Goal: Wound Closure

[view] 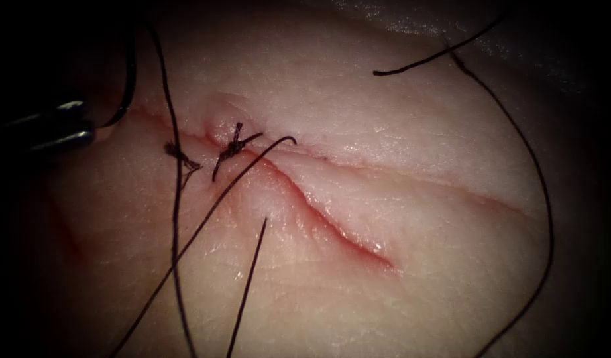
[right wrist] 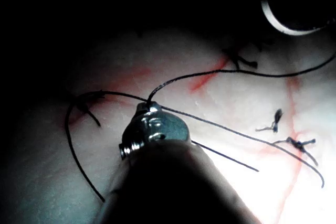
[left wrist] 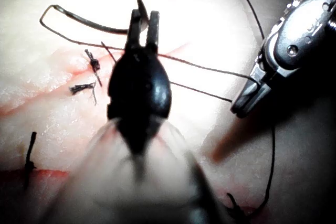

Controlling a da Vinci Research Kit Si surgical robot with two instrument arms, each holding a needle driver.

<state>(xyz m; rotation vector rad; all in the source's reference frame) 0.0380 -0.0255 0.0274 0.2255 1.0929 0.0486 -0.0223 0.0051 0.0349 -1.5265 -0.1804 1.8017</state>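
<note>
My left tool (view: 87, 123) comes in at the far left of the tissue (view: 411, 132), beyond the left end of the cut (view: 332, 225). Its jaws are shut on the curved needle (view: 128, 79), which hangs free of the tissue. In the left wrist view the left tool (left wrist: 145, 20) grips the needle (left wrist: 89, 22) close to its point, and the tip sticks out past the jaws. Dark thread (view: 543, 199) trails from the needle's tail. My right tool (left wrist: 243, 108) is shut on the thread (left wrist: 199, 90); in the right wrist view the thread leaves its tip (right wrist: 147, 109).
Two tied knots (view: 234, 144) (view: 181, 158) with short cut ends sit at the left part of the cut. Loose thread strands (view: 249, 278) cross the near tissue. Red fluid lines the open part of the cut, which gapes to the right of the knots.
</note>
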